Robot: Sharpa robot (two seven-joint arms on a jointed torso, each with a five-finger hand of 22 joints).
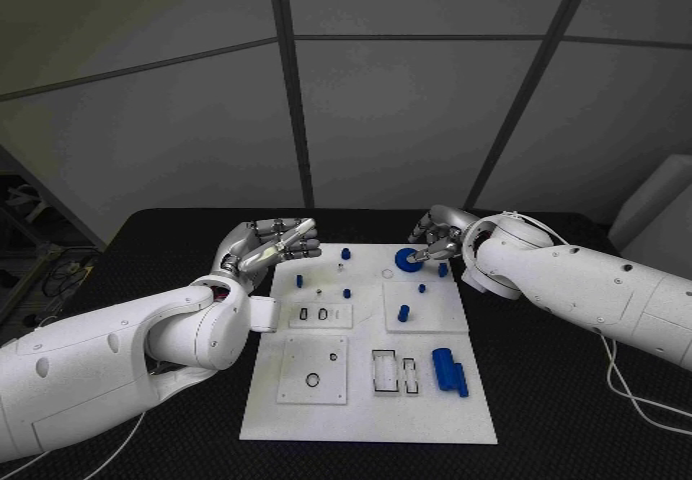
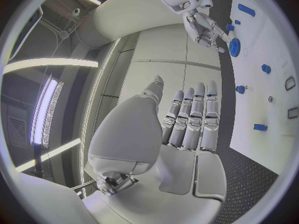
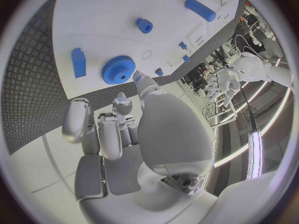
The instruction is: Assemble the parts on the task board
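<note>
Right fingers: the right hand (image 1: 437,243) reaches over the far edge of the task board (image 1: 368,425); its fingers (image 3: 141,81) are partly curled, with one tip at the rim of the blue gear (image 3: 118,69). Whether they clamp the gear or only touch it, I cannot tell.
Left fingers: the left hand (image 1: 267,247) hovers off the board's far left corner, its fingers (image 2: 195,115) straight, side by side, holding nothing.
Gear: lies flat on the board near its far edge, just beside a small blue block (image 3: 78,62).
Step in hand: by my reading, taking or seating the gear, the first of the loose parts being dealt with; most of the assembly looks undone.
Next move: it calls for a firm pinch on the gear's toothed rim, then a level carry to its post, since a tilted gear would likely jam.
Other parts: a blue peg (image 1: 405,313) stands mid-board; two long blue bars (image 1: 450,370) lie at the near right, beside the rectangular slots (image 1: 385,370).
Head view adds: the whole board on the black counter (image 1: 577,400), with both arms placed.
Right wrist view adds: the fingertip meeting the gear's teeth, hidden from above.
Left wrist view adds: the empty left palm, and the right hand over the gear from the side.
</note>
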